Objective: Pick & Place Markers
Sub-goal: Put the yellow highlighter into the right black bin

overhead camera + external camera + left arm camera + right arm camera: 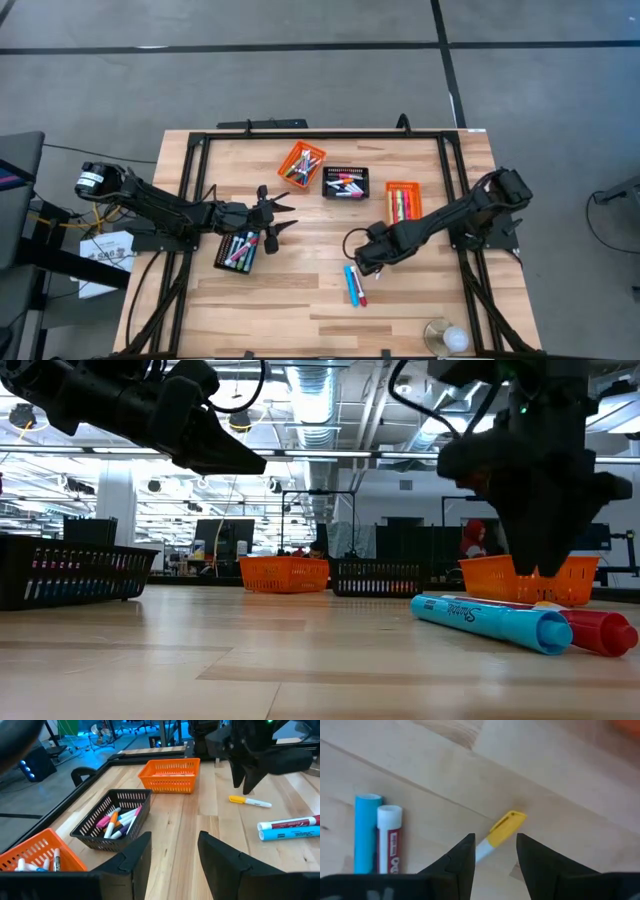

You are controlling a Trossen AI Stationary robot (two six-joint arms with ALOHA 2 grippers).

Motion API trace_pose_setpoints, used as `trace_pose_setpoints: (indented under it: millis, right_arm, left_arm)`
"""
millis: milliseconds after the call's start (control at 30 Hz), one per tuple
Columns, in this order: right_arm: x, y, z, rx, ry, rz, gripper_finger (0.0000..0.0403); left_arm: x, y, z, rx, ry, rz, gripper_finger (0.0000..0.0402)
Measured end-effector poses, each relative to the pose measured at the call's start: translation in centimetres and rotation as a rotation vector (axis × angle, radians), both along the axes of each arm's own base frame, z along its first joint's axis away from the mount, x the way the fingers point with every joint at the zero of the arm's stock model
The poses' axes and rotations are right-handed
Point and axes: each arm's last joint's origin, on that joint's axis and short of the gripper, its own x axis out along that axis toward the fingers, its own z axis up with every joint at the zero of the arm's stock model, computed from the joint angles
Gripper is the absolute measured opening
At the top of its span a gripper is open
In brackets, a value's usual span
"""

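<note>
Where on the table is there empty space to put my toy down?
Bare wood lies along the near edge, left of the blue marker and red marker. It is crowded farther back, around the orange basket, black basket and both grippers.

Robotics lab or open workshop hall: exposed ceiling ducts point(320, 400), strip lights, grey concrete floor point(300, 90), monitors point(222, 540), wooden tabletop point(300, 300) in black frame.
</note>
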Motion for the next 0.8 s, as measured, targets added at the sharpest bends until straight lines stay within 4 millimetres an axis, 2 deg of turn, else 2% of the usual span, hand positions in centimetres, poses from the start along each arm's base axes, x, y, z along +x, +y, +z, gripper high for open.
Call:
trace_pose_setpoints:
  millis: [200, 433, 567, 800]
  right_arm:
    - [0.4, 0.8, -1.6, 0.049, 0.040, -0.051, 0.0133]
    - [0.0, 1.9, -1.5, 0.020, 0.021, -0.158, 0.0128]
    - [0.0, 2.4, -2.8, 0.000, 0.051, -0.246, 0.0124]
    - [1.0, 2.1, -4.8, -0.007, 0.075, -0.213, 0.0110]
  left_arm:
    - [0.0, 0.0, 0.0, 0.000, 0.002, 0.000, 0.0158]
    - [0.0, 0.0, -0.1, 0.002, 0.006, 0.000, 0.0158]
    - [0.0, 0.0, -0.1, 0.002, 0.006, 0.000, 0.0158]
    - [0.0, 0.1, 0.0, 0.043, 0.015, -0.008, 0.0158]
